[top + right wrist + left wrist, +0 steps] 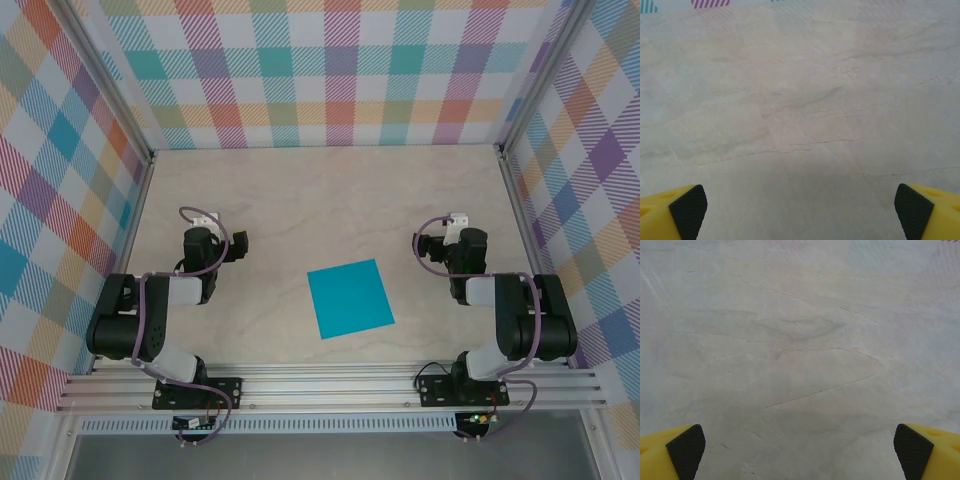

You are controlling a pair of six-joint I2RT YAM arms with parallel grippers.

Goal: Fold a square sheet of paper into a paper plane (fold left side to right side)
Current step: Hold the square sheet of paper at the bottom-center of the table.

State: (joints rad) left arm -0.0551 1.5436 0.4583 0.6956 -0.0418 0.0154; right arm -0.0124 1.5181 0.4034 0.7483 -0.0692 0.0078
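The square sheet of paper (350,298), plain turquoise-blue, lies flat and unfolded on the pale marble-patterned table (320,200), midway between the two arms and slightly rotated. My left gripper (236,246) hovers to the left of the sheet, well apart from it. In the left wrist view, its yellow fingers (685,450) with black pads stand wide, and the left gripper (800,452) is open over bare table. My right gripper (428,246) hangs to the right of the sheet, also clear of it. The right gripper (801,212) is open too, with nothing between its fingers (915,210).
Plaid-patterned walls (320,70) close the table on the left, back and right. An aluminium rail (330,385) carrying both arm bases runs along the near edge. Bare table surrounds the sheet on all sides.
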